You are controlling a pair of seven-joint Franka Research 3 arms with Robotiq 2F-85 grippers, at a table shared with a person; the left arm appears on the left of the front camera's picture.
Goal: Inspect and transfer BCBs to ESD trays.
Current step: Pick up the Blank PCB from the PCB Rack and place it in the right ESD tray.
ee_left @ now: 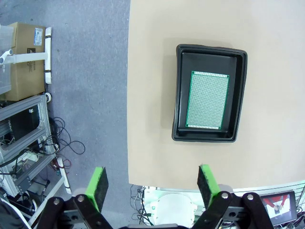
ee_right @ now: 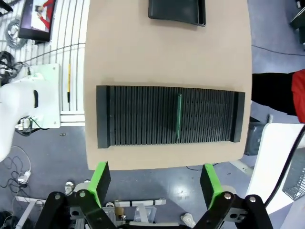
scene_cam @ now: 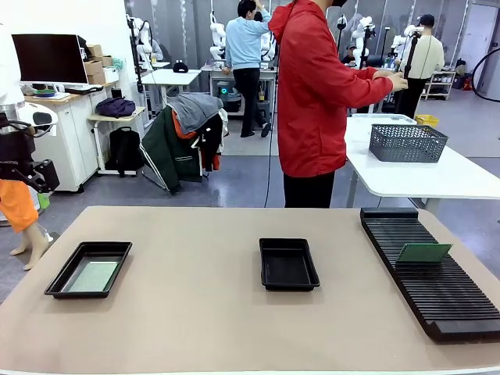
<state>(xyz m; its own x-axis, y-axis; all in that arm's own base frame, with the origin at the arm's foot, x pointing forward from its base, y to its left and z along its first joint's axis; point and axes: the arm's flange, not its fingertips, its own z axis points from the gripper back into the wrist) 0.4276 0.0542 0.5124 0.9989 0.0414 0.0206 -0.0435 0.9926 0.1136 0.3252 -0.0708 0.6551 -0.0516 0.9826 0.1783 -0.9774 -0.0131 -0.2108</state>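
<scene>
Tan table, plain matte top, grey floor around it. Busy lab behind: a monitor on a white cabinet at the left and jackets heaped over a chair. A person in a red jacket stands at the far side, turned toward a white table with a grey mesh basket on it.

Left tray sits near the table's left edge, long axis running from the robot's side to the far side. One BCB lies flat on its floor, long axis in line with the tray's.

Middle tray has the same orientation and a bare floor.

A black slotted rack runs near-to-far along the right edge. The second BCB stands on its long edge in a slot. It lies across the rack with its face toward the robot's side.

Left gripper is high beside the left tray, jaws spread wide, nothing between the pads. Right gripper is high to the right of the rack, also wide apart, holding nothing.
</scene>
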